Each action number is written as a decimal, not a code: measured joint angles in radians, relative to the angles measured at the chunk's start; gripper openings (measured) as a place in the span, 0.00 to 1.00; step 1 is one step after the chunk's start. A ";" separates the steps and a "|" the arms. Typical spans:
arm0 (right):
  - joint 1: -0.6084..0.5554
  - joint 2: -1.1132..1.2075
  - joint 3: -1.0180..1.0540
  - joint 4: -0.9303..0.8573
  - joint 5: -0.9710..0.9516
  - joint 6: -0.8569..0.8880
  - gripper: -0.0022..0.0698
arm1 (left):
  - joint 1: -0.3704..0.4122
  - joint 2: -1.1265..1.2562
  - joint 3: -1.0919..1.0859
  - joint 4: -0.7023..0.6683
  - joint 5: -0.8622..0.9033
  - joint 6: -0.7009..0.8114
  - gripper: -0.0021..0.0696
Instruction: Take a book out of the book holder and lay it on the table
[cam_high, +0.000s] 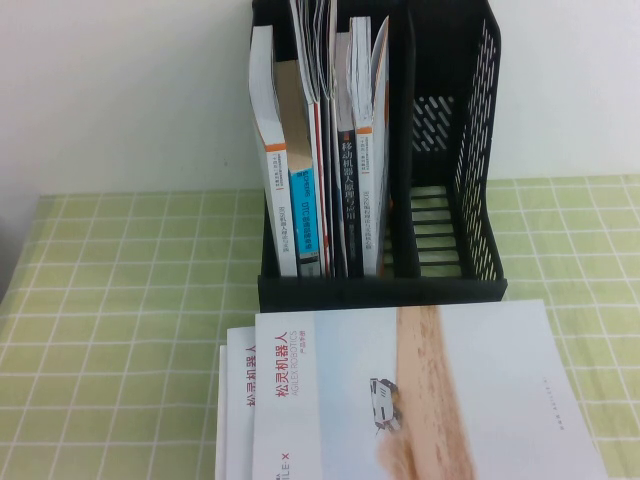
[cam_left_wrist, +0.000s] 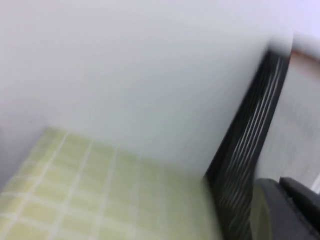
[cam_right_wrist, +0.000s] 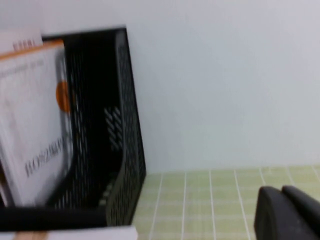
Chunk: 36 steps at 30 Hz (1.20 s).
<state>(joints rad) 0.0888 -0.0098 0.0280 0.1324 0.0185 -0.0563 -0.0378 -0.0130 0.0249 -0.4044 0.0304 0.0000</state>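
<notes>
A black book holder (cam_high: 380, 290) stands at the back of the table. Its left compartment holds several upright books (cam_high: 320, 170); its right compartment (cam_high: 440, 200) is empty. A large white and tan book (cam_high: 430, 390) lies flat on the table in front of the holder, on top of another book (cam_high: 235, 400). Neither gripper shows in the high view. My left gripper (cam_left_wrist: 280, 181) is shut and empty, beside the holder's outer wall (cam_left_wrist: 250, 130). My right gripper (cam_right_wrist: 281, 189) is shut and empty, over the cloth to the side of the holder (cam_right_wrist: 120, 150).
The table has a green checked cloth (cam_high: 120, 300). A white wall rises right behind the holder. The flat books reach the near edge of the high view.
</notes>
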 joint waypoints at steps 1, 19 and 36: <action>0.000 0.000 0.000 0.005 -0.053 0.000 0.03 | 0.000 0.000 0.000 -0.067 -0.054 -0.038 0.03; 0.000 0.000 -0.173 -0.006 -0.639 0.208 0.03 | 0.000 0.000 -0.122 -0.134 -0.641 -0.295 0.03; 0.000 0.458 -0.794 -0.132 0.335 0.106 0.03 | 0.000 0.503 -0.793 0.282 0.277 -0.270 0.03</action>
<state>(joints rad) 0.0888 0.4477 -0.7663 0.0000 0.3539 0.0492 -0.0378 0.4901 -0.7683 -0.1228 0.3079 -0.2698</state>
